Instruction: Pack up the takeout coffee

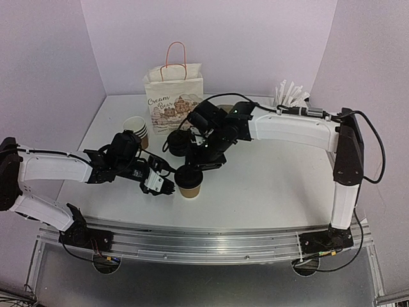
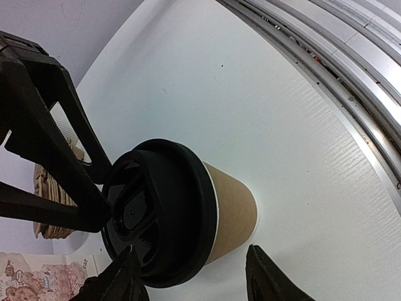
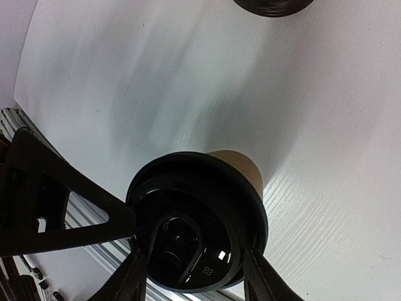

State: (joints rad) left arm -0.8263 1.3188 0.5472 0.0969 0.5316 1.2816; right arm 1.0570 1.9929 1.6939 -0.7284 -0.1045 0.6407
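Observation:
The takeout coffee (image 1: 189,182), a brown paper cup with a black lid, stands upright on the white table near the front middle. My right gripper (image 1: 197,165) comes down from above, and in the right wrist view its fingers (image 3: 135,279) press on both sides of the lid's rim (image 3: 207,188), shut on it. My left gripper (image 1: 165,186) sits just left of the cup at table height. In the left wrist view it (image 2: 194,279) is open around the cup (image 2: 232,210), and one fingertip (image 2: 266,276) stands apart from the cup's wall.
A printed paper bag (image 1: 174,96) with pink handles stands at the back. A stack of lidless cups (image 1: 136,130) is left of it and a stack of black lids (image 1: 179,142) lies just behind the cup. White packets (image 1: 289,94) are at the back right. The metal rail (image 1: 204,240) runs along the near edge.

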